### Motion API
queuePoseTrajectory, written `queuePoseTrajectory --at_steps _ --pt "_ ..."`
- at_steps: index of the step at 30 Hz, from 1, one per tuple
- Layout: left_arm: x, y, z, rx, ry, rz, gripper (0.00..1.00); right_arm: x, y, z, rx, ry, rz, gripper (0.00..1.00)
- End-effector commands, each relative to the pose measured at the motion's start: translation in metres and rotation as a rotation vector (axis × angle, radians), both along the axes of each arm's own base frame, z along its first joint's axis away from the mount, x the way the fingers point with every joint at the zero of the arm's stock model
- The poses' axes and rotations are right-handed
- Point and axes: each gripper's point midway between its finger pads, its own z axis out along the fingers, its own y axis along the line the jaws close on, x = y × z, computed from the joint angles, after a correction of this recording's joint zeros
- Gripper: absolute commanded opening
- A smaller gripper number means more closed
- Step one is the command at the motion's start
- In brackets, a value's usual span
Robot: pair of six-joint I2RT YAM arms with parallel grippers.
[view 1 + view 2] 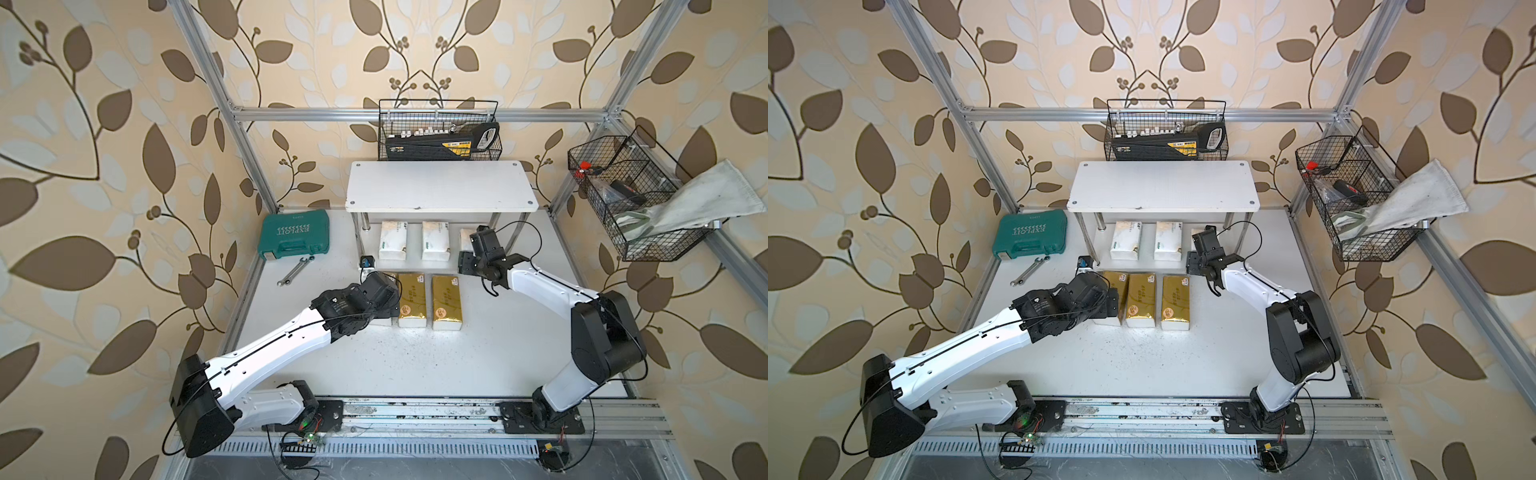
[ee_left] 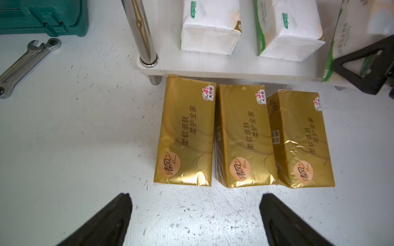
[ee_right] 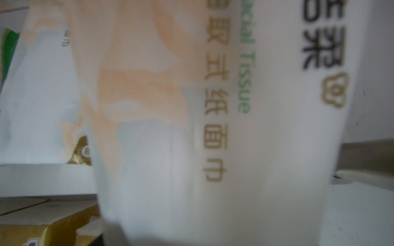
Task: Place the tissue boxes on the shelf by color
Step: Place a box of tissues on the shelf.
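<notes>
Hovering wide open, the left pincer is facing the gold tissue boxes on the desk just ahead, long axes pointing away from it. The right pincer is clamping a white tissue box at the shelf's lower board.

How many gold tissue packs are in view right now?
3, side by side on the table in front of the shelf: left gold pack, middle gold pack, right gold pack. The lower tier's back is hidden, so more are possible.
</notes>
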Motion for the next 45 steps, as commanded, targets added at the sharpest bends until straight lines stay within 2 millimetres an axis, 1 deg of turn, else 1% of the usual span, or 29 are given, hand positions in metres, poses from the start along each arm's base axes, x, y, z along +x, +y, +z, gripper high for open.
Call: queuePoseTrajectory --at_steps 1,10,16,18,21,23,26,35,45 --pt "-0.003 0.006 0.004 -0.020 0.003 0.017 0.99 0.019 0.002 0.011 0.011 -0.037 0.008 0.73" --pt "-0.005 0.010 0.004 -0.021 0.005 0.023 0.99 0.037 -0.011 -0.006 0.009 0.008 -0.019 0.75" --pt "-0.006 0.011 0.006 -0.024 0.005 0.029 0.99 0.048 -0.011 -0.014 0.002 0.039 -0.017 0.78" --pt "-0.006 0.012 0.007 -0.025 0.005 0.031 0.99 0.051 -0.013 -0.017 -0.014 0.052 -0.016 0.80" --pt "-0.007 0.012 0.007 -0.028 0.005 0.034 0.99 0.054 -0.016 -0.019 -0.035 0.062 -0.018 0.88" --pt "-0.007 0.012 0.007 -0.029 0.006 0.035 0.99 0.054 -0.017 -0.017 -0.037 0.062 -0.019 0.94" --pt "-0.007 0.012 0.008 -0.033 0.005 0.036 0.99 0.054 -0.017 -0.014 -0.031 0.057 -0.018 0.99" --pt "-0.005 0.006 0.007 -0.043 0.014 0.029 0.99 0.043 -0.018 -0.006 -0.004 0.041 -0.023 0.99" --pt "-0.005 0.004 0.005 -0.048 0.021 0.027 0.99 0.037 -0.018 0.003 0.012 0.024 -0.028 0.99"
